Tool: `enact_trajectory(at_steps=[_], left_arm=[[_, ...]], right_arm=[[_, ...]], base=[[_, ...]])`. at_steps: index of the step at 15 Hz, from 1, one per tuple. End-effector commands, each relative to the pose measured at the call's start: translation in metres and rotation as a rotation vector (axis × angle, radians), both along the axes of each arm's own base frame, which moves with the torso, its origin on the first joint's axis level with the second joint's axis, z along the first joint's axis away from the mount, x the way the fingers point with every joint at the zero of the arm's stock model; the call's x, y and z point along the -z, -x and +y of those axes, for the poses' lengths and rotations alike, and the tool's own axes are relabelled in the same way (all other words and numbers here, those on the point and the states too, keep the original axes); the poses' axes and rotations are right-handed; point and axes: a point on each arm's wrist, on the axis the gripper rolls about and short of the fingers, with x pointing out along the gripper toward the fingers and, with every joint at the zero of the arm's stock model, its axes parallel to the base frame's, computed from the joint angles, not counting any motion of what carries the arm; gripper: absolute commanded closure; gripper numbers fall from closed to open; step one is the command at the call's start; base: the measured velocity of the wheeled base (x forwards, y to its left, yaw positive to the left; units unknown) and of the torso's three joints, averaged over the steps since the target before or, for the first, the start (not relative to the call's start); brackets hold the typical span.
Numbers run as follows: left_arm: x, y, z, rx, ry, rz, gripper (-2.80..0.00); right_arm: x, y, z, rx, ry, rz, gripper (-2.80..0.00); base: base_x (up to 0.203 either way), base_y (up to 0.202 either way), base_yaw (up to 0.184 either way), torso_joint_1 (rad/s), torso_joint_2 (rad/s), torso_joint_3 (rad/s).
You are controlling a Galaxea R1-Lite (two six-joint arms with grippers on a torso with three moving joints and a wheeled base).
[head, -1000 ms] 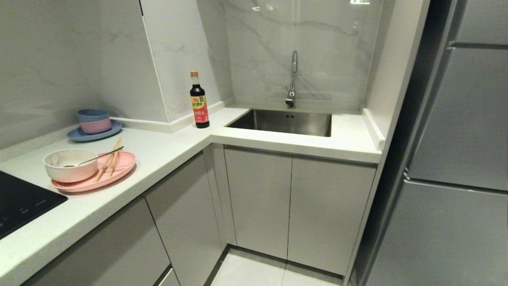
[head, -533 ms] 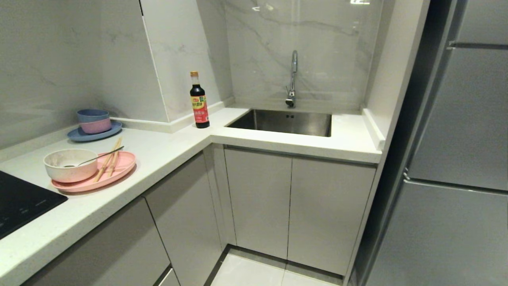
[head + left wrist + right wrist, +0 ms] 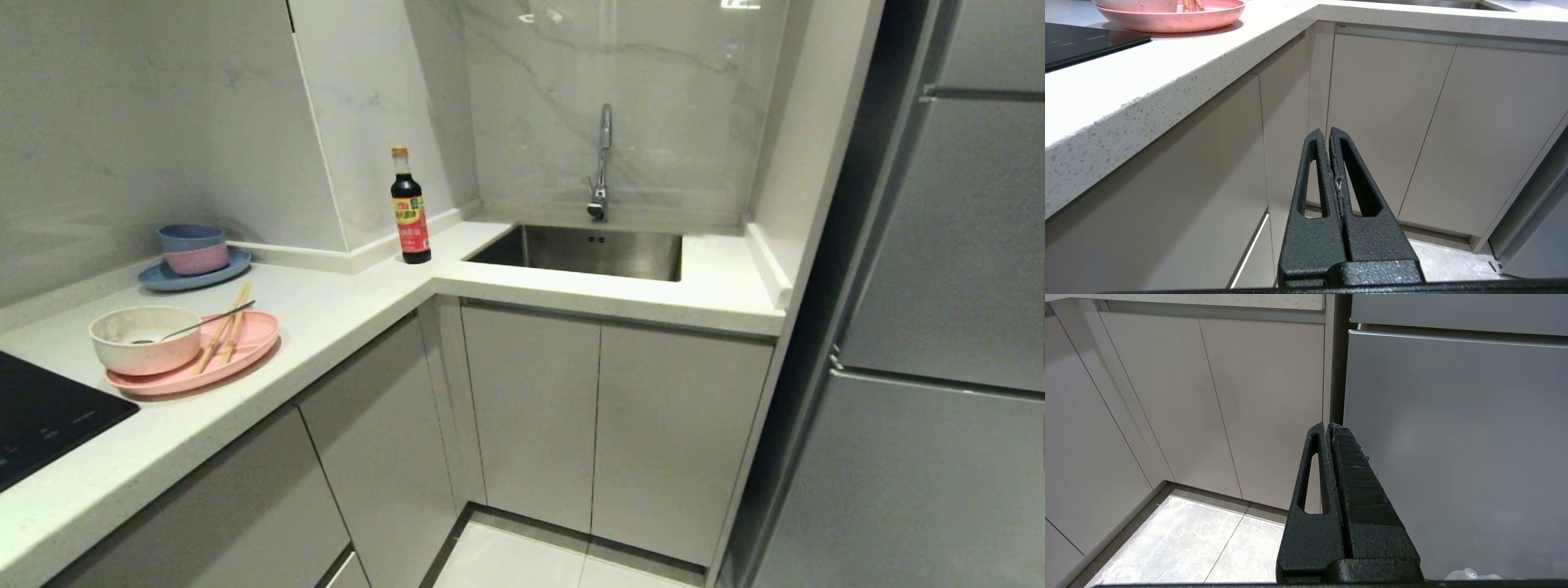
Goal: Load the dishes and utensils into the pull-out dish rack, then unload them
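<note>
While both arms hang low below the worktop edge, neither shows in the head view at all. Over to the left wrist camera: the left gripper (image 3: 1329, 132) has its two black fingers pressed flat together, clenched on nothing, tips pointing level toward the pale cabinet doors (image 3: 1384, 122) in the corner, with the speckled white countertop (image 3: 1126, 102) up above it. Same story on the right: the right gripper (image 3: 1330, 426) is pinched closed and empty, aimed at the seam where the cabinet run meets the grey fridge front (image 3: 1453, 437), pale floor tiles (image 3: 1188, 539) beneath.

Up on the counter, the goods are waiting. The pink oval plate (image 3: 245, 347) sits on the left stretch of worktop, just beside the black hob (image 3: 41, 425). On the plate's left end stands the cream bowl (image 3: 143, 339). The silver spoon (image 3: 204, 322) rests with its head in the bowl and its long handle reaching out over the rim toward the right. The wooden chopsticks (image 3: 224, 331) lie side by side on the plate, just right of the bowl, crossing under the spoon handle.

Further back against the wall, blue and pink bowls (image 3: 193, 249) are stacked on a blue plate (image 3: 224, 273). A dark sauce bottle (image 3: 410, 208) stands upright at the counter's inner corner, near the steel sink (image 3: 588, 251) and its tap (image 3: 602, 159). All cabinet fronts are closed; the dish rack is not to be seen.
</note>
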Motion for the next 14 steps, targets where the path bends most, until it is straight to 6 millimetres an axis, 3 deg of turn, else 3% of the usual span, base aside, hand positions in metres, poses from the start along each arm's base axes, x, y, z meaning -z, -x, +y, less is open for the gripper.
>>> enact_trajectory(at_steps=[1,14], left_arm=[[0.0004,-0.0002,0.0,-0.001,0.001,0.003,0.0],[0.0004,-0.0002,0.0,-0.002,0.001,0.003,0.0]], right_arm=[[0.0002,-0.0001,0.0,0.0,0.0,0.002,0.0],[0.0003,-0.0001,0.0,0.001,0.0,0.002,0.0]], base=[[0.0,0.0,0.0,0.0,0.0,0.0],[0.0,0.0,0.0,0.0,0.0,0.0]])
